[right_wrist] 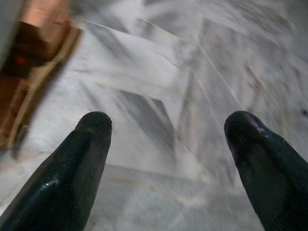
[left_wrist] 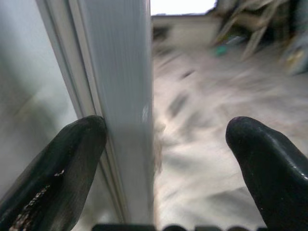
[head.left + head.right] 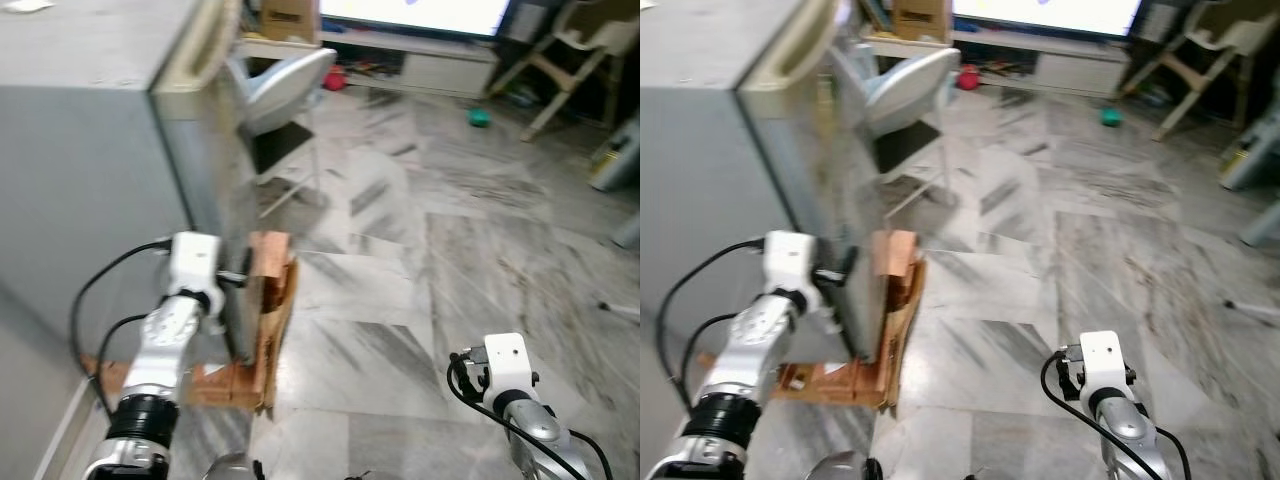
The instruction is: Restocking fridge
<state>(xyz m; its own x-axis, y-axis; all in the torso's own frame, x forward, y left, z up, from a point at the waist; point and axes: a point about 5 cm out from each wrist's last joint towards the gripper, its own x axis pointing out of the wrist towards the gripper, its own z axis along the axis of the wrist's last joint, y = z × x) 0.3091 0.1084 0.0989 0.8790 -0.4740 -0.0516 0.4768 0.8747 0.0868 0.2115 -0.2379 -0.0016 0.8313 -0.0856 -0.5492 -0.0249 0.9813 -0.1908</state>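
Marble floor [image 3: 420, 300], upright fridge door [image 2: 120, 96] edge between wide left hand [image 2: 166, 139] fingers, right hand [image 1: 168, 139] wide

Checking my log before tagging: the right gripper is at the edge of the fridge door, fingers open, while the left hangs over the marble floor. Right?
Arms swapped. The left wrist view shows the left gripper open at the fridge door edge; the right gripper is over the marble floor.
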